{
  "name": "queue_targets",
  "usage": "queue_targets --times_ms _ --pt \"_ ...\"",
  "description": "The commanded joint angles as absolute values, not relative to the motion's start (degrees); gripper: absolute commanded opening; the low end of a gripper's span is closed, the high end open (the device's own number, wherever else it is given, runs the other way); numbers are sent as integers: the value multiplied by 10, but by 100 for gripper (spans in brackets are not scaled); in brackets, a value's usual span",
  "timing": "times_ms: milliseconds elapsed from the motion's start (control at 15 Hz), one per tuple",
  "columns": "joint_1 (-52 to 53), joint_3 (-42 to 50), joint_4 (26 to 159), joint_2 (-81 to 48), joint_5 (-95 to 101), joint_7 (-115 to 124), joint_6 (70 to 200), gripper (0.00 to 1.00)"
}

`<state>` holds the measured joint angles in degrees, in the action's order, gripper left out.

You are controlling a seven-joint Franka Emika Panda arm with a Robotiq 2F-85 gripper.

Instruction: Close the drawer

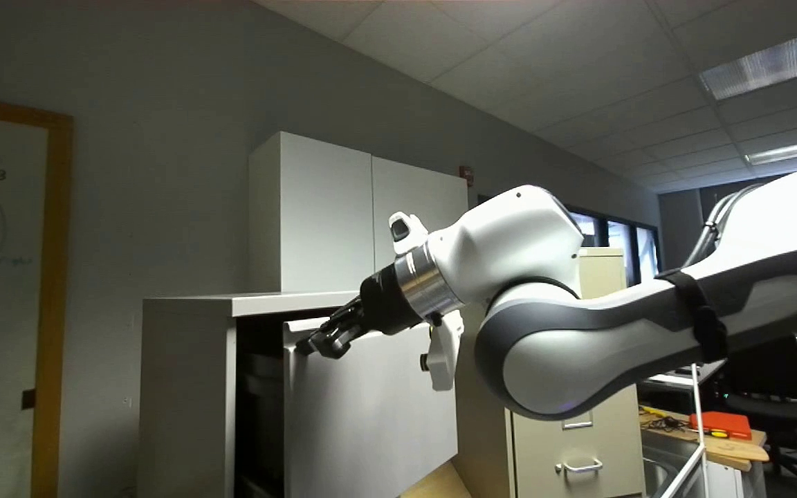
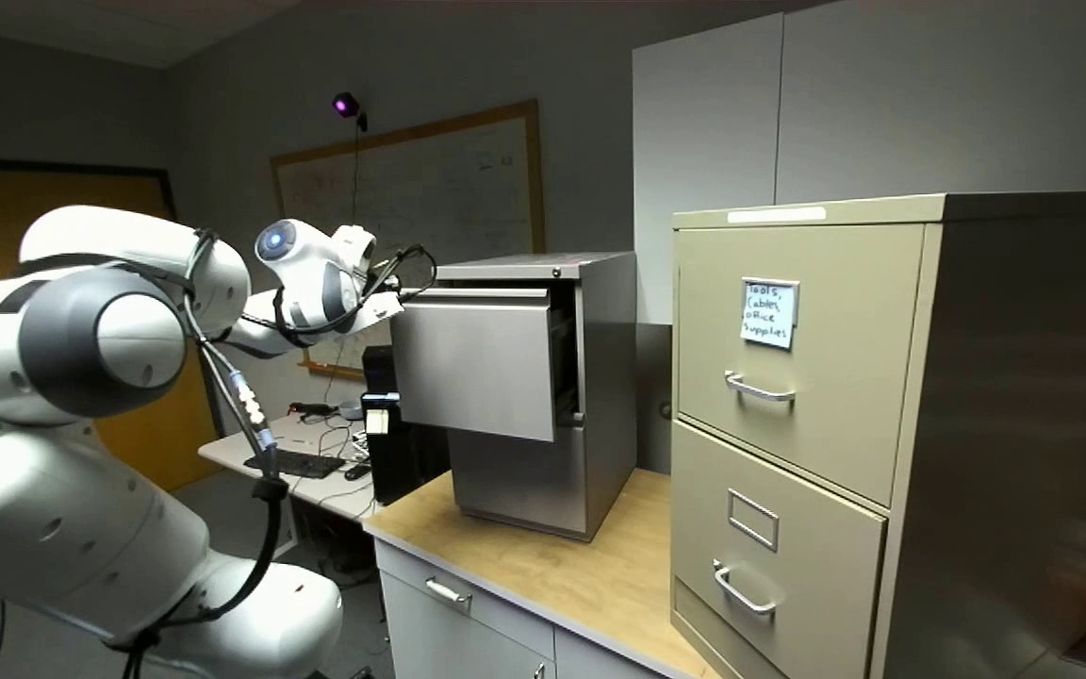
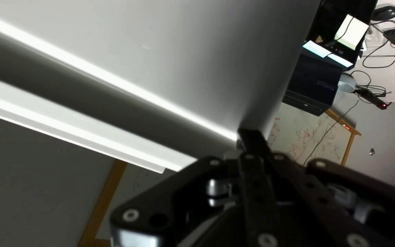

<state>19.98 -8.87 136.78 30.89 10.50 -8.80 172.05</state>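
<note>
The drawer is pulled out of the grey cabinet. Its plain light-grey front panel stands forward of the cabinet, with a dark gap behind it; it also shows in an exterior view and fills the upper part of the wrist view. My gripper is at the panel's upper corner, at the end away from the beige cabinet. In the wrist view its black fingertips are together and appear to touch the panel near its top edge. The gripper looks shut with nothing between the fingers. The arm hides it in an exterior view.
The grey cabinet stands on a wooden counter. A taller beige filing cabinet stands beside it. White cupboards hang behind. A desk with a keyboard and a black computer case lies beyond the counter.
</note>
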Motion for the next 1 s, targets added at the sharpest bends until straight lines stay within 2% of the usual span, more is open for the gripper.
queue_targets --times_ms 0,467,933 --pt "204 -68 1299 238 87 -114 1718 0" --pt "226 -27 1230 167 74 -113 1714 0" --pt "299 49 1179 127 -2 -173 1708 0"
